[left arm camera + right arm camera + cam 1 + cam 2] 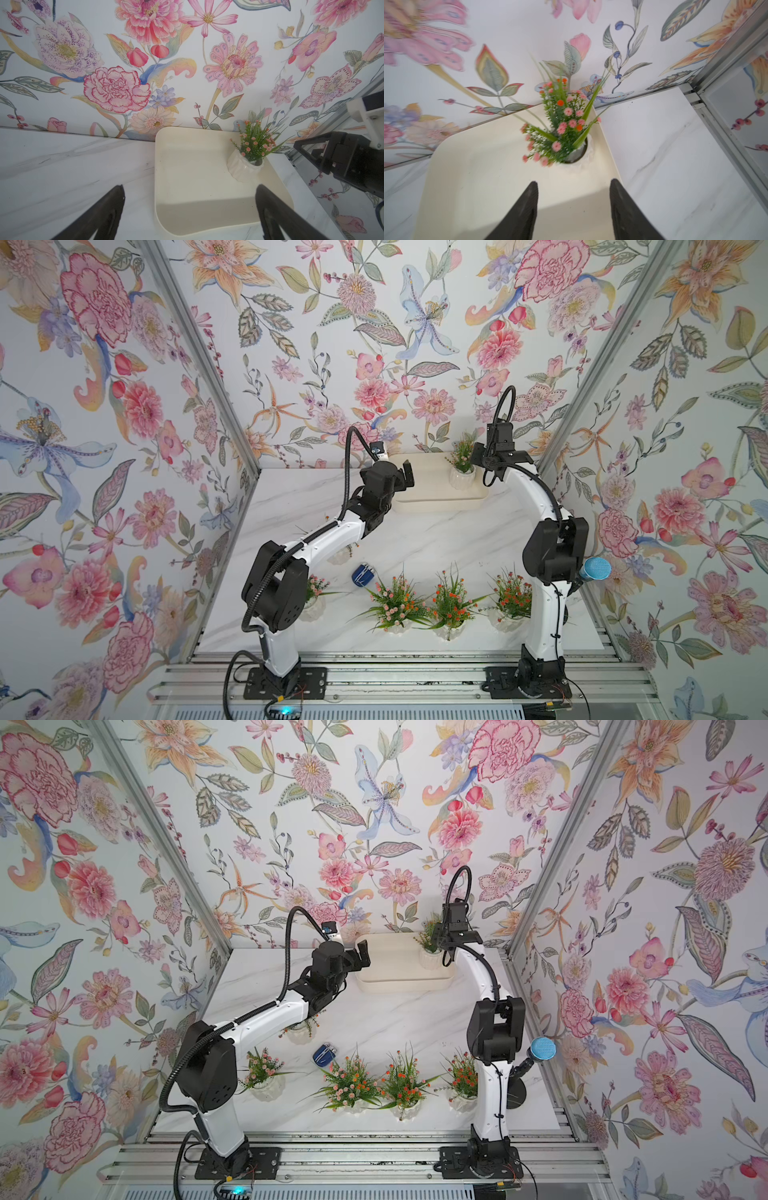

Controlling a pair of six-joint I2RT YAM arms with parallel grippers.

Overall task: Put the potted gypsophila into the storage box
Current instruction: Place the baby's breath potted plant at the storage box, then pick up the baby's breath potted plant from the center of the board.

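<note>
Along the near edge of the white marbled worktop stand four of the potted gypsophila, small white ribbed pots of green plastic sprigs with pink or orange-red flowers; their sprigs nearly interlace, so a grasp there likely has to go in low, at the pot. Further in, a fifth pot sits half hidden under the left arm, near a small dark-blue and white gadget.

At the far edge lies the storage box, a shallow cream-white plastic tray; the sixth pot stands upright at its right end, probably tucked there to leave the bare floor for the rest. The right gripper hangs just short of that pot, jaws parted, empty. The left gripper hovers at the box's left end, spread wide and empty. The far wall sits close behind the box, so the open way in is from the near side.
</note>
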